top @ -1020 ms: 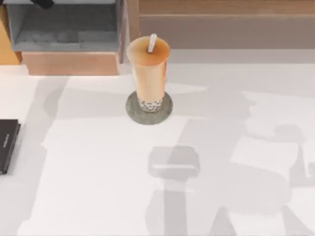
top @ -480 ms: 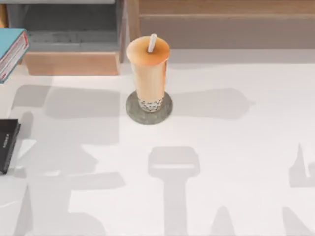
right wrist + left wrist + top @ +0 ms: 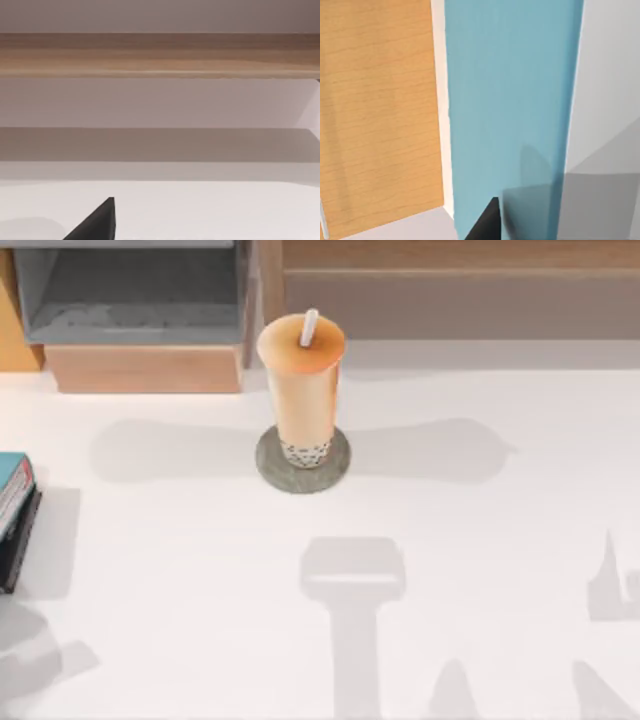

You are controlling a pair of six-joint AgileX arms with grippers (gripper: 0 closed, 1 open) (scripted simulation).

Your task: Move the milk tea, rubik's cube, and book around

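Observation:
The milk tea [image 3: 302, 380] stands upright on a round grey coaster [image 3: 302, 464] at the back middle of the table, its white straw sticking up through the orange lid. The teal book [image 3: 10, 483] lies at the table's left edge, over a flat black slab [image 3: 18, 545]. In the left wrist view the book's cover [image 3: 510, 110] is very close, with a dark tip of my left gripper [image 3: 487, 225] over it. A dark tip of my right gripper [image 3: 97, 224] hangs above bare table. The rubik's cube is out of view.
A wooden unit with an open grey compartment [image 3: 130, 300] stands at the back left. A wooden rail [image 3: 460, 280] runs along the back right. Arm shadows fall across the white table [image 3: 450, 540].
The book entered at the back left beside the wooden unit, then came forward to the left edge over the black slab. The arm shadows shifted. The milk tea has not moved.

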